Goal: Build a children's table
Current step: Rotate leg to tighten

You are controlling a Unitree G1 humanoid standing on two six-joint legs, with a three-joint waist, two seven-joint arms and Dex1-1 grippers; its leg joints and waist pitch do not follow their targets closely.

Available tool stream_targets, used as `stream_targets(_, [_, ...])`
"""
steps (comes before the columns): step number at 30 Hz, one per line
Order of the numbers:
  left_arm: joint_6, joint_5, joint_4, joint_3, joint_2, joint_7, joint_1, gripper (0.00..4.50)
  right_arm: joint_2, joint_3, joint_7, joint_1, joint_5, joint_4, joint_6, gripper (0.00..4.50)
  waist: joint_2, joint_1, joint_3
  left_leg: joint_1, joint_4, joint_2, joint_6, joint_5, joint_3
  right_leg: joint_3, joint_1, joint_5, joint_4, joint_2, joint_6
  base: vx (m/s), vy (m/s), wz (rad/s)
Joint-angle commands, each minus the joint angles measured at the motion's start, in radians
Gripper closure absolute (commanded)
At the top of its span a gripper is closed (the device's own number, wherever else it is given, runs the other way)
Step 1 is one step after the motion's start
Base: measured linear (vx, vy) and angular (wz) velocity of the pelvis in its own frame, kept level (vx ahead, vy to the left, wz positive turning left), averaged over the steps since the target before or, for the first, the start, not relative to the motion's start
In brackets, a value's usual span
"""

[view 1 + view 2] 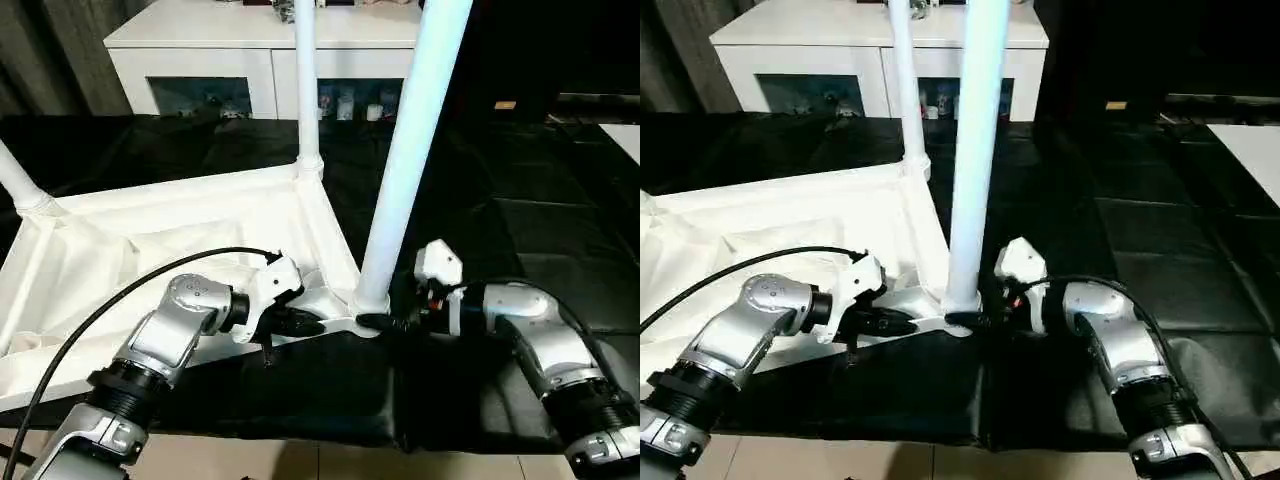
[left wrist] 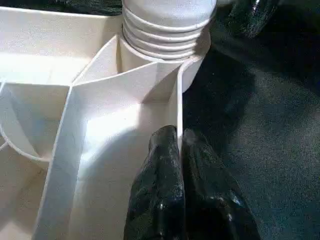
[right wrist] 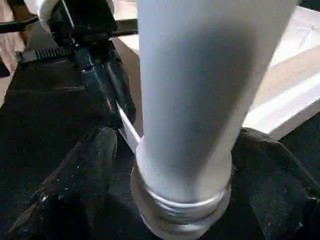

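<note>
The all-white plastic table top [image 1: 150,250] lies ribs-up on the black mat [image 1: 540,230]. The tall white tube leg [image 1: 405,160] stands in its near corner socket. The left gripper [image 2: 177,150] pinches the top's rim beside that leg; the right gripper [image 3: 170,165] straddles the leg's base, fingers [image 3: 75,190] spread. No writing is legible.

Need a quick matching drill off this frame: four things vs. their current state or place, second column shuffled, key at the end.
Things
1. left gripper
2. right gripper
3. near leg
4. cabinet

States
A. upright in the table top's near corner socket
B. fingers open, one each side of the leg's base
C. behind the black work surface
D. shut on the table top's edge wall

Pairs: 1-D, 2-B, 3-A, 4-C
</note>
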Motion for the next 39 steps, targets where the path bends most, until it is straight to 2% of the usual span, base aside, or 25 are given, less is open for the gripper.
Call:
stream_targets(1, [0.009, -0.012, -0.005, -0.023, 0.003, -0.030, -0.008, 4.50, -0.007, 0.015, 0.015, -0.003, -0.015, -0.001, -0.008, 0.70, -0.012, 0.002, -0.064, 0.013, -0.069, 0.035, 0.065, -0.213, -0.015, 0.028, 0.050, -0.185, -0.059, -0.042, -0.266, 0.000, 0.000, 0.00])
stream_targets(4, [0.006, -0.009, -0.002, -0.022, 0.007, -0.030, -0.009, 4.50, -0.002, 0.012, 0.017, -0.016, -0.016, 0.015, -0.008, 1.05, -0.013, 0.002, -0.065, 0.011, -0.069, 0.035, 0.063, -0.212, -0.016, 0.028, 0.051, -0.186, -0.059, -0.041, -0.265, 0.000, 0.000, 0.00])
stream_targets(6, [0.002, -0.005, 0.003, -0.024, 0.009, -0.029, -0.010, 4.50, -0.002, 0.012, 0.019, -0.019, -0.016, 0.020, -0.008, 1.05, -0.013, 0.002, -0.065, 0.012, -0.070, 0.035, 0.063, -0.213, -0.016, 0.027, 0.050, -0.190, -0.058, -0.041, -0.265, 0.000, 0.000, 0.00])
stream_targets(9, [0.002, -0.005, 0.007, -0.022, 0.008, -0.029, -0.013, 4.50, -0.003, 0.017, 0.018, -0.026, -0.026, 0.036, -0.018, 1.50, -0.014, 0.002, -0.066, 0.013, -0.069, 0.035, 0.063, -0.210, -0.015, 0.027, 0.050, -0.186, -0.058, -0.041, -0.266, 0.000, 0.000, 0.00])
stream_targets(17, [0.002, 0.001, 0.008, -0.027, 0.011, -0.031, -0.009, 4.50, -0.005, 0.036, 0.015, -0.035, -0.058, 0.066, -0.053, 1.97, -0.014, 0.000, -0.064, 0.012, -0.069, 0.035, 0.064, -0.218, -0.016, 0.027, 0.051, -0.199, -0.059, -0.041, -0.265, 0.000, 0.000, 0.00])
stream_targets(20, [0.003, 0.003, 0.011, -0.028, 0.009, -0.030, -0.012, 4.50, -0.005, 0.041, -0.019, -0.041, -0.087, 0.081, -0.080, 1.97, -0.015, -0.001, -0.065, 0.013, -0.068, 0.034, 0.059, -0.221, -0.016, 0.027, 0.050, -0.203, -0.059, -0.041, -0.262, 0.000, 0.000, 0.00])
stream_targets(21, [0.001, 0.003, 0.014, -0.028, 0.008, -0.029, -0.014, 4.50, 0.002, 0.032, -0.013, -0.045, -0.070, 0.092, -0.063, 1.97, -0.015, -0.001, -0.065, 0.014, -0.068, 0.034, 0.059, -0.225, -0.016, 0.027, 0.049, -0.206, -0.060, -0.041, -0.262, 0.000, 0.000, 0.00])
stream_targets(22, [0.000, 0.004, 0.016, -0.027, 0.007, -0.028, -0.014, 4.50, 0.005, 0.025, -0.012, -0.046, -0.059, 0.095, -0.052, 1.53, -0.015, -0.002, -0.064, 0.014, -0.069, 0.033, 0.059, -0.231, -0.016, 0.027, 0.050, -0.216, -0.061, -0.041, -0.261, 0.000, 0.000, 0.00])
stream_targets(26, [-0.001, 0.004, 0.019, -0.027, 0.005, -0.026, -0.017, 4.50, 0.010, 0.023, -0.018, -0.045, -0.063, 0.099, -0.055, 1.34, -0.014, -0.003, -0.064, 0.017, -0.072, 0.035, 0.045, -0.255, -0.017, 0.027, 0.049, -0.245, -0.064, -0.041, -0.254, 0.000, 0.000, 0.00])
stream_targets(27, [-0.002, 0.005, 0.021, -0.027, 0.005, -0.025, -0.018, 4.50, 0.011, 0.025, -0.029, -0.045, -0.073, 0.102, -0.063, 1.14, -0.014, -0.003, -0.064, 0.015, -0.072, 0.035, 0.044, -0.252, -0.018, 0.027, 0.049, -0.235, -0.063, -0.041, -0.255, 0.000, 0.000, 0.00])
stream_targets(39, [-0.008, 0.007, 0.026, -0.025, 0.011, -0.024, -0.021, 4.50, 0.022, 0.019, -0.044, -0.061, -0.080, 0.139, -0.082, 1.14, -0.015, -0.003, -0.065, 0.015, -0.071, 0.034, 0.049, -0.248, -0.017, 0.027, 0.050, -0.225, -0.062, -0.041, -0.257, 0.000, 0.000, 0.00])
